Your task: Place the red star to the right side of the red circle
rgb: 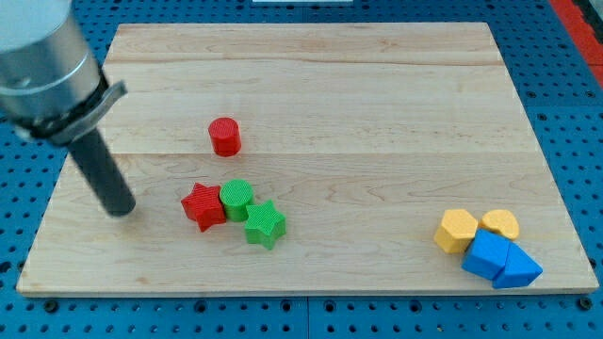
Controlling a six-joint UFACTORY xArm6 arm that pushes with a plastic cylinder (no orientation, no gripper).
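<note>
My tip (121, 209) rests on the table (377, 94), to the view's left of the red star (203, 205) with a small gap between them; there is no gripper to open or close, only the rod. The red circle (225, 137) lies up and to the right of my tip. A green circle (236, 199) touches the star's right side, with a green star (265, 224) just beyond, crowding a rightward push. Yellow and blue blocks sit far right.

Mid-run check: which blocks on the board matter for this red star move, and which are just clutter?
In the job: red star, red circle, my tip at the star's left.

Lying about: green circle, green star, two yellow blocks, two blue blocks.
</note>
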